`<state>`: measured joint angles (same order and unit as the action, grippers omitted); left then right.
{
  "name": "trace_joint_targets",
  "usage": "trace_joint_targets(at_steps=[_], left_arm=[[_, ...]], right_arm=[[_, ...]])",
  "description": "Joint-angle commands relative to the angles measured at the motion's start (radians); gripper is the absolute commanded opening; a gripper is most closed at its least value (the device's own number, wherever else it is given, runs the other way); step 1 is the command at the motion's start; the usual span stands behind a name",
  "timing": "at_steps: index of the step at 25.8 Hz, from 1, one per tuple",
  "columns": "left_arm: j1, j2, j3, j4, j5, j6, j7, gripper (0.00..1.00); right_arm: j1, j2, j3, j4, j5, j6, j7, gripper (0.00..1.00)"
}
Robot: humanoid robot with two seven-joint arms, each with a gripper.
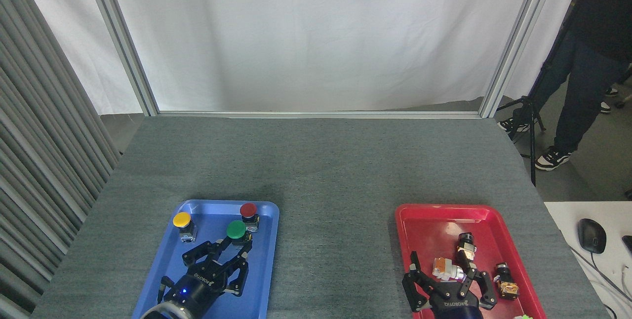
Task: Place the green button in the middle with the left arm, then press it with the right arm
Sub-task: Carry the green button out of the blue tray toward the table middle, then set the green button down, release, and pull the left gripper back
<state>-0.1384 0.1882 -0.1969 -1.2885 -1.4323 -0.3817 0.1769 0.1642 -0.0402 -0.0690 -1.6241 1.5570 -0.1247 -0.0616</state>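
Now carry green button (pixel 236 229), pinched in left gripper (pixel 232 251) over blue tray (pixel 264 279) near red button (pixel 248 210), rightward to bare middle (pixel 335 259), level; right gripper (pixel 447 279) splayed, empty.

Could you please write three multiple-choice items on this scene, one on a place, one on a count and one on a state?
1. Where is the green button?
A. over the blue tray
B. in the red tray
C. on the bare table middle

2. How many buttons show at the blue tray?
A. two
B. three
C. five

3. What is the left gripper doing?
A. hanging open and empty
B. shut on the green button
C. pressing the red button

Answers: 1 A, the cap sits within the tray's rim. 2 B, yellow button, red and green. 3 B, its fingers close round the base.
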Motion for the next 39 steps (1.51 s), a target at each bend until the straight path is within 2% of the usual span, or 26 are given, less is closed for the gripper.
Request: trace_joint_targets(at_steps=[1, 3, 7, 10, 16, 22, 25, 28, 30, 31, 32, 35, 36, 39], left_arm=[[-0.159, -0.049, -0.144, 0.090, -0.007, -0.005, -0.011, 0.04], [-0.239, -0.099, -0.197, 0.196, -0.007, 0.001, -0.010, 0.04], [-0.282, -0.181, -0.214, 0.344, -0.016, 0.015, -0.004, 0.04], [-0.280, -0.214, -0.223, 0.390, -0.063, 0.049, -0.008, 0.04], [-0.293, -0.276, -0.243, 0.448, -0.076, 0.063, -0.004, 0.04], [-0.303, -0.293, -0.249, 0.494, -0.086, 0.113, 0.001, 0.05], [-0.303, -0.291, -0.249, 0.495, -0.085, 0.116, 0.003, 0.09], [-0.300, -0.288, -0.249, 0.508, -0.086, 0.115, 0.003, 0.18], [-0.297, -0.288, -0.251, 0.509, -0.086, 0.115, 0.004, 0.33], [-0.296, -0.285, -0.251, 0.509, -0.085, 0.115, 0.004, 0.45], [-0.294, -0.285, -0.251, 0.509, -0.085, 0.113, 0.004, 0.62], [-0.291, -0.283, -0.251, 0.506, -0.082, 0.101, 0.006, 0.96], [-0.286, -0.282, -0.251, 0.498, -0.080, 0.096, 0.007, 1.00], [-0.253, -0.280, -0.249, 0.449, -0.080, 0.076, 0.007, 1.00]], right_arm=[[-0.002, 0.002, 0.000, 0.000, 0.000, 0.000, 0.000, 1.00], [-0.003, 0.002, 0.000, 0.000, 0.000, 0.000, 0.000, 1.00], [-0.003, 0.002, 0.000, 0.000, 0.000, 0.000, 0.000, 1.00], [-0.002, 0.002, 0.000, 0.000, 0.000, 0.000, 0.000, 1.00], [-0.002, 0.002, 0.000, 0.000, 0.000, 0.000, 0.000, 1.00], [-0.002, 0.002, -0.002, 0.000, 0.000, 0.000, 0.002, 1.00], [-0.002, 0.002, -0.002, 0.000, 0.000, 0.000, 0.002, 1.00], [-0.003, 0.002, -0.003, 0.000, -0.002, 0.000, 0.002, 1.00], [-0.003, 0.000, -0.005, 0.000, -0.002, 0.000, 0.000, 1.00], [-0.003, 0.000, -0.005, 0.000, -0.003, 0.000, 0.002, 1.00], [-0.002, 0.000, -0.005, 0.000, -0.003, 0.000, 0.002, 1.00], [0.000, 0.000, -0.005, 0.000, -0.003, 0.000, 0.000, 1.00], [0.000, 0.000, -0.005, 0.000, -0.003, -0.001, 0.000, 1.00], [0.000, 0.002, -0.006, 0.000, -0.003, 0.000, 0.000, 1.00]])
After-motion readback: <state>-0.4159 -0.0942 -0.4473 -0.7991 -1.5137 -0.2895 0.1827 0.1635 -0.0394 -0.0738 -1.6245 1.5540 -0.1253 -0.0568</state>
